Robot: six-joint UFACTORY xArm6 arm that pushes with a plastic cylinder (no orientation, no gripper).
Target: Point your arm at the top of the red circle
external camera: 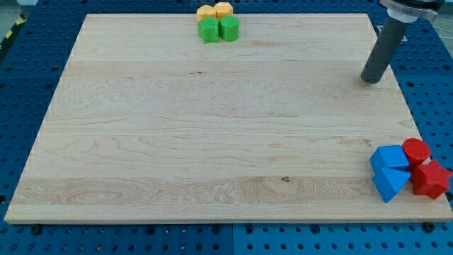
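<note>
Red circle [416,150] sits at the frame's lower right, touching a blue cube [390,157] and a red block [430,179]. Light, rigid and probably easily nudged. My tip [369,81], a fingerless rod, stands well apart, upper right; approach gently from above

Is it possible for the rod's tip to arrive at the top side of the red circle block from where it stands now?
Probably yes. My tip stands toward the view's top from the red circle block, with only bare wooden board between. The blue blocks and the other red block lie at its left and bottom sides.
</note>
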